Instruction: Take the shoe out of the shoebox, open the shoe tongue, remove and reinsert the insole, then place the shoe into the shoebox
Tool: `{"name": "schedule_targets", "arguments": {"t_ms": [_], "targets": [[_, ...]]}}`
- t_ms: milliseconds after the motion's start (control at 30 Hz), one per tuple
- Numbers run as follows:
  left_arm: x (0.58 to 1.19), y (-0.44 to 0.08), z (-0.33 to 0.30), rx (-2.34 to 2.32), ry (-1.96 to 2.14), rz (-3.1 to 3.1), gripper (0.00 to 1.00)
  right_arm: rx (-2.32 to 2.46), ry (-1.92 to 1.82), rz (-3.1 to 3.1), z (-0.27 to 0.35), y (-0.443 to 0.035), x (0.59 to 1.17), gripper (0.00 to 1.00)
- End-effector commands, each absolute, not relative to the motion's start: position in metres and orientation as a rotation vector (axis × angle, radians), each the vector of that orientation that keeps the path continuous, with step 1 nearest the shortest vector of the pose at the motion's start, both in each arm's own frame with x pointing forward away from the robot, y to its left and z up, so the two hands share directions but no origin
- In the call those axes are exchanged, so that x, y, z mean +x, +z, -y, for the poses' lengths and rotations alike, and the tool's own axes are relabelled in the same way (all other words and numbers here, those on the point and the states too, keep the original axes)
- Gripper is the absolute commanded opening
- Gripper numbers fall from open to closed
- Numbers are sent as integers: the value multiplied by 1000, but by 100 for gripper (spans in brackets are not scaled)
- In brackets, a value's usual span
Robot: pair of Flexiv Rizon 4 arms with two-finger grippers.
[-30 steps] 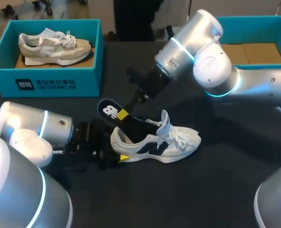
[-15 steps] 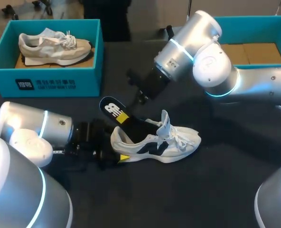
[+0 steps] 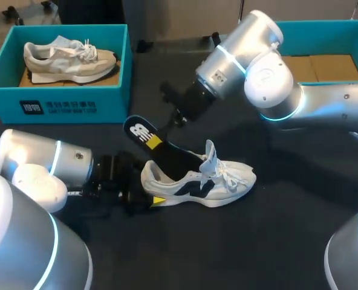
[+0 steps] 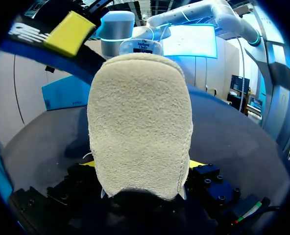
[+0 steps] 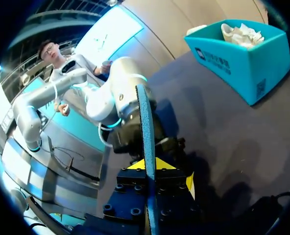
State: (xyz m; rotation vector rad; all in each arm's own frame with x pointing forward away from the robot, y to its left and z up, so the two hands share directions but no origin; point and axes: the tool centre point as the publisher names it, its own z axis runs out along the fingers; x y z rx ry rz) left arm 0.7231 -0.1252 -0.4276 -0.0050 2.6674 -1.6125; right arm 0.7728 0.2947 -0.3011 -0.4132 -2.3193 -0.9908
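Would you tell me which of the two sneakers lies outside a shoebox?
The white-and-navy sneaker on the black table; the beige sneaker sits inside the teal shoebox.

Two shoes (image 3: 227, 178), two shoeboxes (image 3: 64, 104), one insole (image 3: 136, 129)

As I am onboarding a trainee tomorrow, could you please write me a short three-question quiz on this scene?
1. True or false: the beige shoe lies inside the left teal shoebox.
2. What do the right arm's jaws hold?
A. the insole
B. a shoelace
C. a shoebox wall
3. Fill in: the left arm's jaws grip the white shoe at its ____.

Key: 1 true. 2 A: the jaws are shut on the insole, whose far end is still tucked into the white shoe. 3 heel.
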Motion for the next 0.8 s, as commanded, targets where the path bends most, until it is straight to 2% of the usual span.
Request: {"name": "schedule_targets", "arguments": {"t_ms": [33, 567, 800], "targets": [[722, -433, 127, -7, -1608, -2669, 0, -527, -1104, 2339, -300, -280, 766, 0], [722, -433, 127, -7, -1608, -2669, 0, -824, -1556, 2292, -346, -172, 797, 0], [722, -433, 127, -7, -1608, -2669, 0, -824, -1556, 2292, -346, -172, 797, 0]]}}
